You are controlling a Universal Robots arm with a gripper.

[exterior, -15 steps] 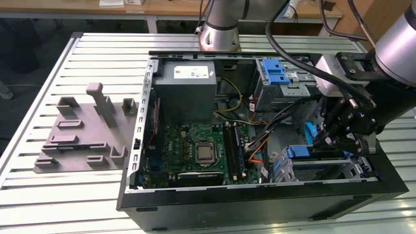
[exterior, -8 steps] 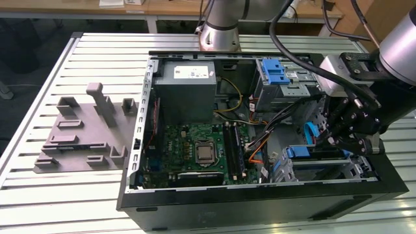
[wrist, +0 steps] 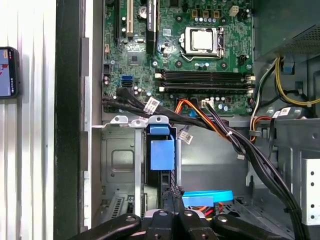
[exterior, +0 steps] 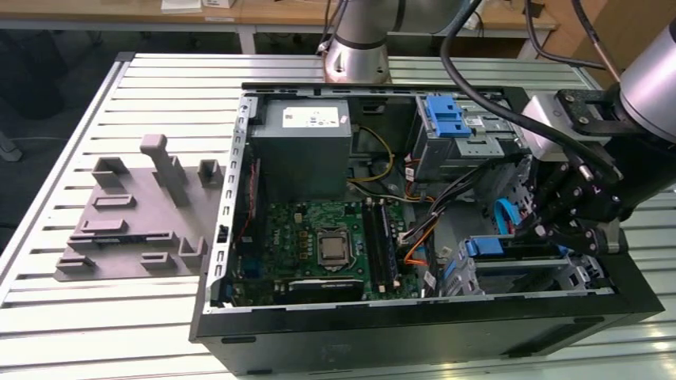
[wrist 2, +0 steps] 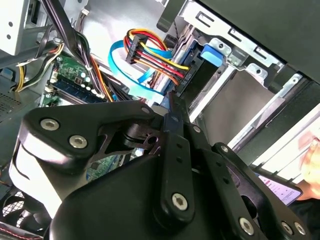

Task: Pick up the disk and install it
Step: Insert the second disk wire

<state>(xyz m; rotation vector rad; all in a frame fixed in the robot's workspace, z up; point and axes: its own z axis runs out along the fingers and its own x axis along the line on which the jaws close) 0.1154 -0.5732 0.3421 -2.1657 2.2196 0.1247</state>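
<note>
bench (exterior: 63, 317): slatted metal top, carries everything.
fixture plate (exterior: 132, 218): grey moulded block with upright posts and slots, on the bench at the exterior view's left, just beside the case; one long slot holds a thin dark stick.
computer case (exterior: 423, 336): black tower lying on its side, side panel off, interior exposed.
case contents, left to right in the exterior view: grey power supply box (exterior: 301, 150) with a small white sticker; green motherboard (exterior: 317, 245) with filled CPU socket below it; bundle of black, orange and yellow cables (exterior: 444, 198); grey drive cage with blue latch (exterior: 449, 127) at the far side; lower drive bay (exterior: 518, 265) at the near right corner.
disk (wrist: 161, 150): blue carrier frame and tab visible, standing on edge in the lower drive bay's metal slot, between silver bay rails; drive body mostly hidden.
data cable (wrist 2: 135, 80): flat light-blue ribbon plus red/yellow/black plug, just beside the bay.
arm: base at the far bench edge, wrist reaching down into the case's right side.
pincer (exterior: 555, 229): black linkage fingers drawn narrow together, tips right above the disk's edge; cannot tell if touching it.
phone (wrist: 7, 72): on the bench outside the case wall.
</note>
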